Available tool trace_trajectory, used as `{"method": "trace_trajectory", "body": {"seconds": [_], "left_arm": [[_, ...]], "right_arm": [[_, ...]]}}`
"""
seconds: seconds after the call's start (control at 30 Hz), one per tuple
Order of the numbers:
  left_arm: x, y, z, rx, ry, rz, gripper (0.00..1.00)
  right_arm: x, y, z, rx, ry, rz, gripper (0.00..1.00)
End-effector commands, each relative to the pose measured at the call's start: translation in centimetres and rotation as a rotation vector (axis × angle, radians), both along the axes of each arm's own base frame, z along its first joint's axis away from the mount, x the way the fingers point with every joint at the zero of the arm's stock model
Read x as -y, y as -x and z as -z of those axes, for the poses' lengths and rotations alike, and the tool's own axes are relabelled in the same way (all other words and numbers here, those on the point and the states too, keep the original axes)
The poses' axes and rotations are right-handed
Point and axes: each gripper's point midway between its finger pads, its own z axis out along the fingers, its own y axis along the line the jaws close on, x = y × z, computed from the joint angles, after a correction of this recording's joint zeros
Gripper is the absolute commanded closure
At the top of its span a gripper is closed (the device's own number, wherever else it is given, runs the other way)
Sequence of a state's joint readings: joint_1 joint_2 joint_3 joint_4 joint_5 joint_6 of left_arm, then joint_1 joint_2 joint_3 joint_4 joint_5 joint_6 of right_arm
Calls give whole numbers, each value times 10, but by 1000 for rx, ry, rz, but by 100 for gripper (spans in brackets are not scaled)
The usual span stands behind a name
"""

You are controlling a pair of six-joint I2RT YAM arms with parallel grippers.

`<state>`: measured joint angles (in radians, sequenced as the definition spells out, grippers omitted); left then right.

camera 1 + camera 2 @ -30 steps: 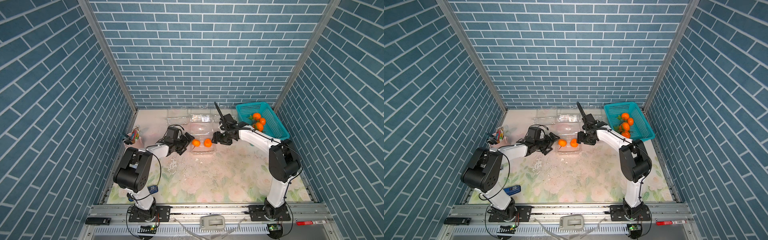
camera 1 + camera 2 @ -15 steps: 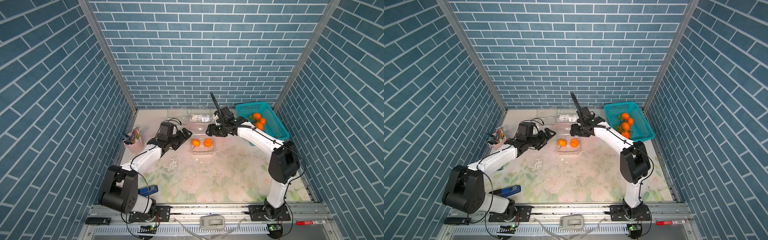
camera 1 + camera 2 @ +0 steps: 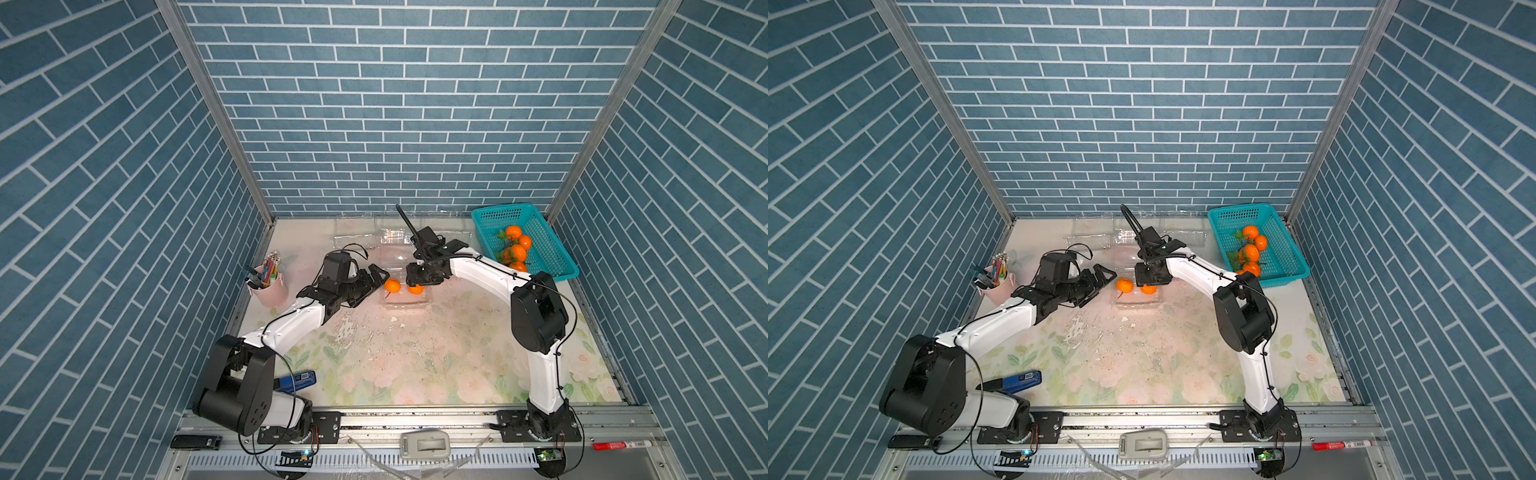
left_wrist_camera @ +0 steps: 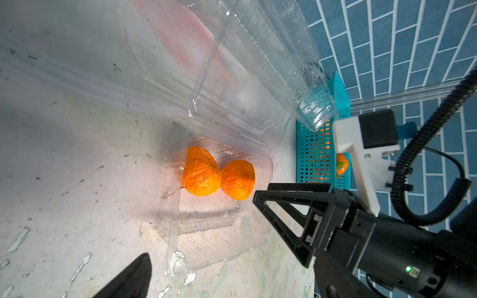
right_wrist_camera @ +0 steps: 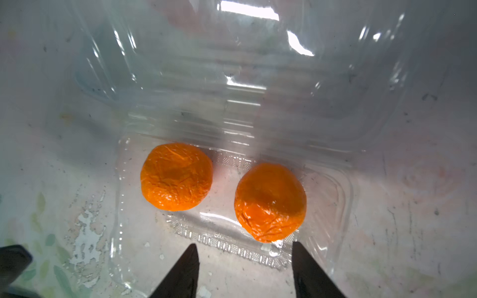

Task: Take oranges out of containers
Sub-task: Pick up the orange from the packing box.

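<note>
An open clear container [image 3: 405,301] [image 5: 333,206] lies mid-table, its lid [image 5: 232,77] folded toward the back. Two oranges [image 3: 392,286] [image 3: 415,289] sit inside, also in the right wrist view [image 5: 176,176] [image 5: 269,202] and the left wrist view [image 4: 201,171] [image 4: 238,179]. My right gripper [image 3: 419,280] [image 5: 244,246] hangs open right over the right-hand orange, nothing between its fingers. My left gripper [image 3: 374,286] [image 3: 1102,289] stands wide open just left of the container, touching nothing; both fingertips show in its wrist view.
A teal basket [image 3: 557,274] at the back right holds several oranges [image 3: 515,249]. Other clear containers [image 3: 357,237] [image 3: 397,237] lie along the back wall. A pink pencil cup [image 3: 270,289] stands at the left, and a blue object [image 3: 297,379] lies near the left arm's base.
My right gripper moved left over the right-hand orange with its jaws narrowing. The left arm stretched out; its open gripper stayed beside the container.
</note>
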<state>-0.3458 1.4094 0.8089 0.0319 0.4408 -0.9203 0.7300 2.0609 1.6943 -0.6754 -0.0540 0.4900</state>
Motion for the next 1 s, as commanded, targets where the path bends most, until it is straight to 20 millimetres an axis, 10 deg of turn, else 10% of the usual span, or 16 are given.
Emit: {"method": "trace_trajectory", "body": {"seconds": [0.0, 0.57, 0.97], "left_arm": [[8, -2, 6, -3, 20, 18, 1], [15, 0, 13, -13, 28, 17, 1], [16, -4, 5, 13, 20, 26, 1]], "right_arm": [[11, 0, 15, 19, 113, -25, 39], [7, -12, 55, 17, 198, -44, 28], [1, -19, 60, 21, 195, -20, 47]]}}
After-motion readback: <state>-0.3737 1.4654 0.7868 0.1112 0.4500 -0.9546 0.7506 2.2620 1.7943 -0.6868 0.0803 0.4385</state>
